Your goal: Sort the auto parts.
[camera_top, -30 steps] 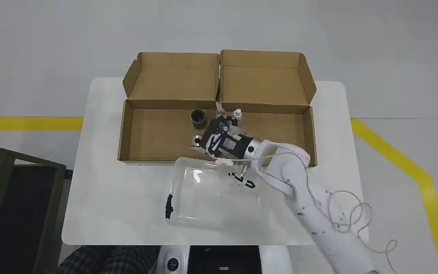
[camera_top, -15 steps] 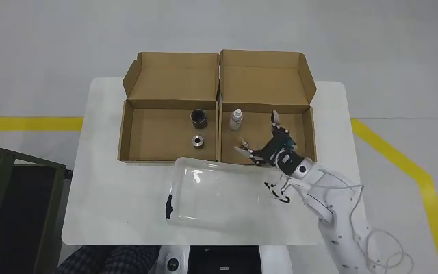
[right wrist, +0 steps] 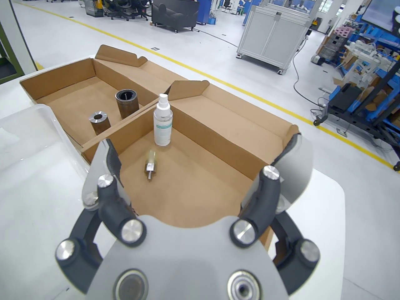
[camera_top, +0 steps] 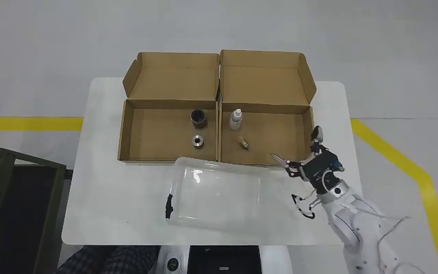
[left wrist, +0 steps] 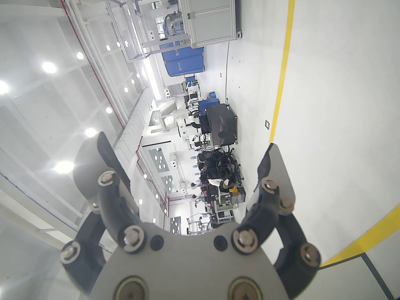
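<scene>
White desk [camera_top: 102, 171], auto parts in boxes, your right claw [camera_top: 294, 144] spread wide and empty.
Your right claw hangs over the desk's right side, by the front corner of the right box [camera_top: 280, 133], where a spray bottle [camera_top: 236, 119] stands and a small metal fitting [camera_top: 242, 143] lies near it. In the left box [camera_top: 154, 133] a dark cylinder [camera_top: 198, 118] and a metal bushing [camera_top: 198, 142] stand apart. The clear bin [camera_top: 219, 195] is empty. Your left claw [left wrist: 187, 143], wide and empty, faces the hall.
</scene>
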